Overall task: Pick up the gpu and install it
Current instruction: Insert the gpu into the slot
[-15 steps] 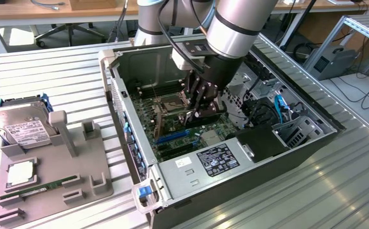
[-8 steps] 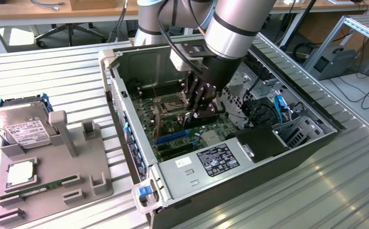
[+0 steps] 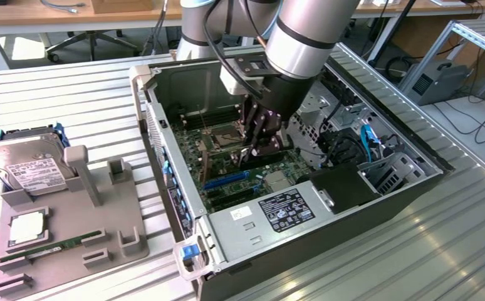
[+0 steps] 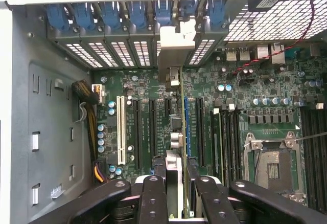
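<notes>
My gripper (image 4: 178, 196) reaches down into the open computer case (image 3: 169, 182) over the green motherboard (image 4: 153, 88). It is shut on the gpu (image 4: 182, 124), a thin dark card that I see edge-on between the black fingers (image 4: 153, 199). The card stands on its edge among the expansion slots. Its silver bracket (image 4: 175, 47) sits against the rear slot openings under the blue latches. Whether the card sits fully in a slot I cannot tell. In the exterior view the gripper (image 3: 257, 143) hangs over the middle of the board, and the arm hides the card.
A long white slot (image 4: 121, 129) and the bare CPU socket (image 4: 273, 168) lie on either side of the card. At the exterior view's left, a grey fixture (image 3: 67, 251) holds a green memory stick (image 3: 54, 244), with a silver hard drive (image 3: 25, 166) behind. The power supply (image 3: 289, 210) fills the case's near end.
</notes>
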### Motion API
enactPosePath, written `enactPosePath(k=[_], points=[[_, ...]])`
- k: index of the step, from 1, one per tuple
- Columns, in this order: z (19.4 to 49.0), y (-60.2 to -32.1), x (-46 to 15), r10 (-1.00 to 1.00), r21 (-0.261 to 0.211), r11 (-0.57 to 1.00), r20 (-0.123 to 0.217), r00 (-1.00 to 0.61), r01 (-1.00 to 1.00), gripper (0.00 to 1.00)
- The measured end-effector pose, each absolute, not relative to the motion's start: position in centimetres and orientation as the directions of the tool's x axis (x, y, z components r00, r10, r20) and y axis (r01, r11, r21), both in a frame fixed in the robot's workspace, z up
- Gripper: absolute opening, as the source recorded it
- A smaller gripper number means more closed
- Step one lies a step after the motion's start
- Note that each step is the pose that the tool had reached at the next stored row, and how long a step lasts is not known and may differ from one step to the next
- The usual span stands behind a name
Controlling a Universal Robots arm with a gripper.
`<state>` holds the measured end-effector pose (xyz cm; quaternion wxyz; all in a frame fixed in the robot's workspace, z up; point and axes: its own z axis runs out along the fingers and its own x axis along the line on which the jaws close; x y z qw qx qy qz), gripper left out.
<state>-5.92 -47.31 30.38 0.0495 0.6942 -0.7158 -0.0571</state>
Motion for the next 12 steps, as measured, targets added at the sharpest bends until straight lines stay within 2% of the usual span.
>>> enactPosePath(k=[12], points=[[30.15,-46.45,-5.92,-0.999,0.15,0.03,-0.009,-0.031,-0.988,0.27]])
